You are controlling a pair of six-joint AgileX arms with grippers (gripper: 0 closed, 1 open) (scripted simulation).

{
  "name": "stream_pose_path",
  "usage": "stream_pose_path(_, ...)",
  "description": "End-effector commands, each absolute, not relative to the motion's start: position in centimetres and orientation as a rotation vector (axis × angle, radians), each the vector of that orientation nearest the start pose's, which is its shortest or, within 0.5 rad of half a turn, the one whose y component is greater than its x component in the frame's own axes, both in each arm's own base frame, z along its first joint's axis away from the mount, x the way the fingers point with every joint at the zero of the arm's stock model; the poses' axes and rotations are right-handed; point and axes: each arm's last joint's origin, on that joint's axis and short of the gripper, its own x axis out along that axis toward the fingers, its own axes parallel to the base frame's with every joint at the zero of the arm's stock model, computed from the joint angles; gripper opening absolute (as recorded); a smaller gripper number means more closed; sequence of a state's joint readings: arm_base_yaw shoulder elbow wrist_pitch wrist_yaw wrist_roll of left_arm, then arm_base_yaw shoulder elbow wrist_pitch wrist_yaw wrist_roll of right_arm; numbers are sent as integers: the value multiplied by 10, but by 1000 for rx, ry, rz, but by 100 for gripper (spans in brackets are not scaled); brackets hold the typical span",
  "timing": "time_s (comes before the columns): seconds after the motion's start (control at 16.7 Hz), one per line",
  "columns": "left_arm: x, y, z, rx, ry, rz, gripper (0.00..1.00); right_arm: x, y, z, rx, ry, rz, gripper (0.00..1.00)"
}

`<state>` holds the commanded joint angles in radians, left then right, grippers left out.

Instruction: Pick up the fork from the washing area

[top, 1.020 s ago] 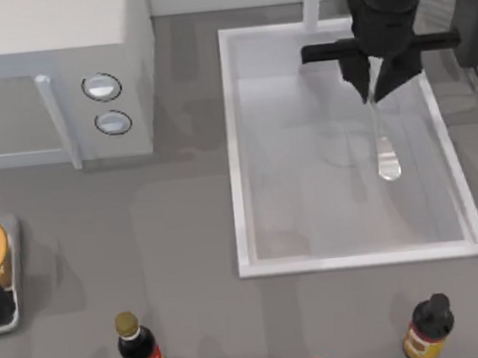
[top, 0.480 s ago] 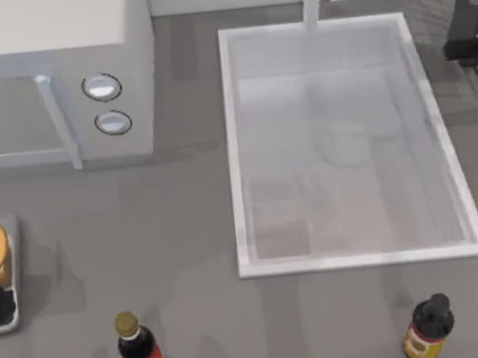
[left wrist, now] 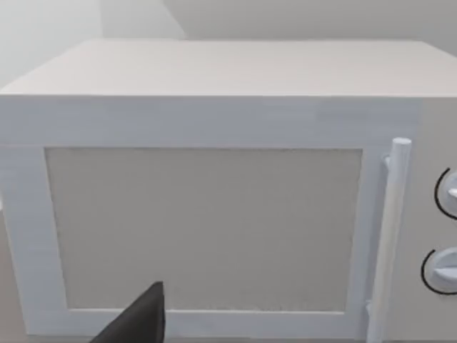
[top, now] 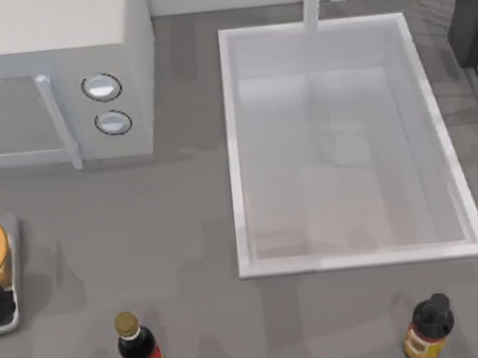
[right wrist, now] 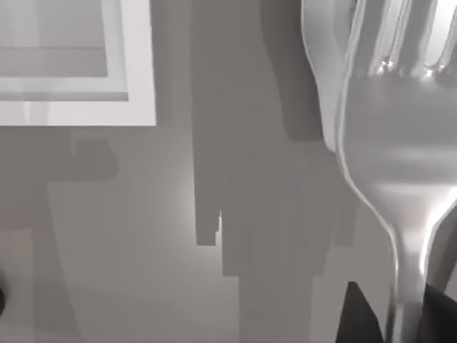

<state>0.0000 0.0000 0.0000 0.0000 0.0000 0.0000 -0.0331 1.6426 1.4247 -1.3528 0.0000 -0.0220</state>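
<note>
overhead, washing area (top: 232, 146) bare, right wrist view: right end effector (right wrist: 391, 314) clamped on fork (right wrist: 400, 143)

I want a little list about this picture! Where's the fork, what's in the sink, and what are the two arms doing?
fork: held in the right gripper, fork above the grey table, outside the sink corner
sink: white basin, no fork inside
right arm: out of the top view, past its right edge, beside the sink
left arm: parked, its gripper facing the microwave
bottles: three along the table's near edge, one with a gold cap
</note>
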Motion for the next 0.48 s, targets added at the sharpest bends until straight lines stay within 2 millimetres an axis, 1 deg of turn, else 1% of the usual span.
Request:
stream_pose_path(0.3, 106, -1, 160, 0, 0, 0, 100, 298, -5, 270, 6, 1571, -5, 0)
stream_pose_path(0.48, 106, -1, 160, 0, 0, 0, 100, 307, -7, 272, 25, 1495, 18, 0)
